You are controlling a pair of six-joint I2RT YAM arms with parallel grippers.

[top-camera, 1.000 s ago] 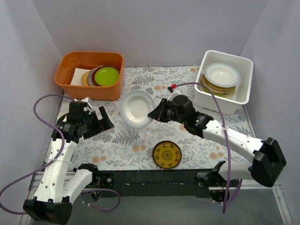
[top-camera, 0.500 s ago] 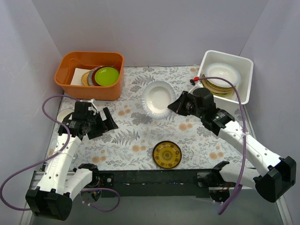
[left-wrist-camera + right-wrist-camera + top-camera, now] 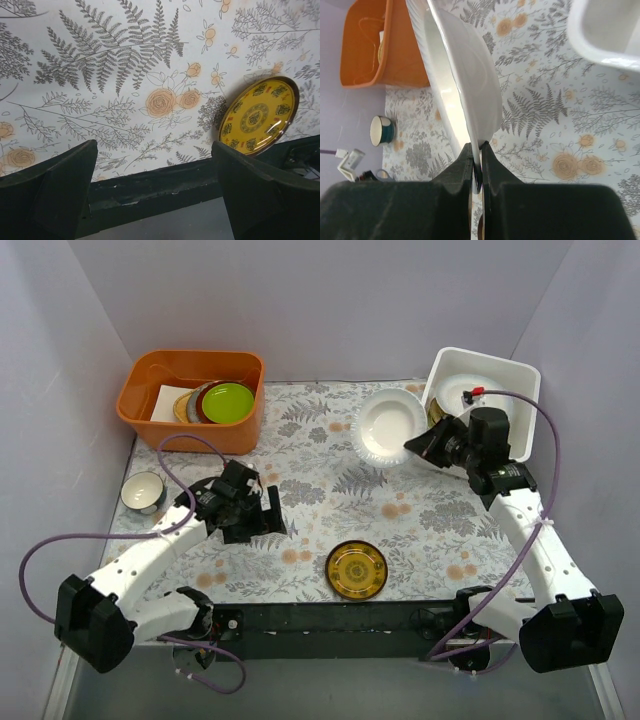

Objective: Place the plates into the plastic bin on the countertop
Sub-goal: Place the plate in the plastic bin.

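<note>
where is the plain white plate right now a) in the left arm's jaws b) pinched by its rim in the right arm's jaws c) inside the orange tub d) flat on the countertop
b, the right arm's jaws are shut on the rim of the white plate, holding it just beside the plastic bin.

A robot lab booth: plain lilac panel walls (image 3: 320, 300) boxing a fern-printed pale grey countertop (image 3: 320, 510) with a black mounting rail (image 3: 330, 618)

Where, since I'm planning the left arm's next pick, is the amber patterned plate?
In the top view the amber patterned plate lies flat on the countertop by its near edge, about mid-width, right of the open left gripper.
</note>
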